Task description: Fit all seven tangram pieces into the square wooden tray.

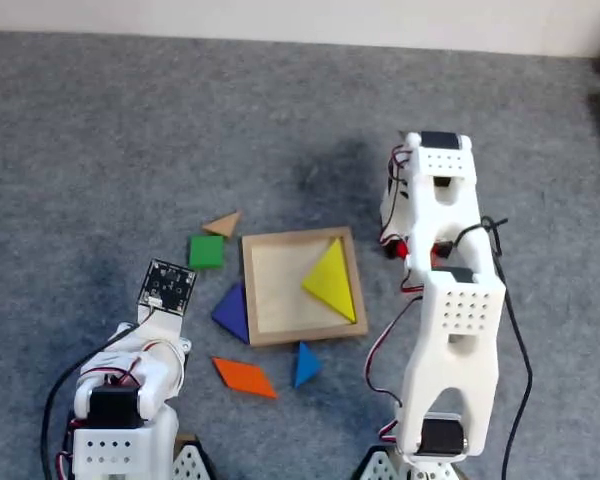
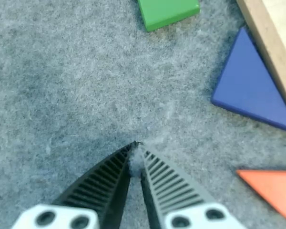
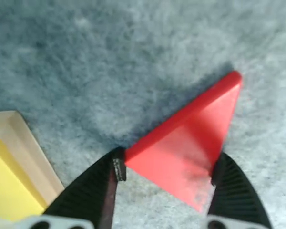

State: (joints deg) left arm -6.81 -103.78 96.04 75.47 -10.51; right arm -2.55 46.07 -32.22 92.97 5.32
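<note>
The square wooden tray [image 1: 250,290] lies mid-table with a yellow triangle [image 1: 332,280] inside it on the right. Left of the tray are a tan triangle [image 1: 223,223], a green square [image 1: 206,251] and a dark blue triangle [image 1: 233,311]. In front lie an orange parallelogram [image 1: 245,376] and a small blue triangle [image 1: 304,364]. My right gripper [image 3: 167,166] is shut on a red triangle [image 3: 186,152] just right of the tray, tilted above the carpet. My left gripper [image 2: 136,148] is shut and empty, down at the carpet left of the dark blue triangle [image 2: 250,88].
Grey carpet covers the whole table. The right arm's white body [image 1: 450,300] stretches along the tray's right side. The left arm's camera board [image 1: 168,285] hangs over the carpet below the green square [image 2: 168,12]. The tray's corner [image 3: 19,138] sits close to the red triangle.
</note>
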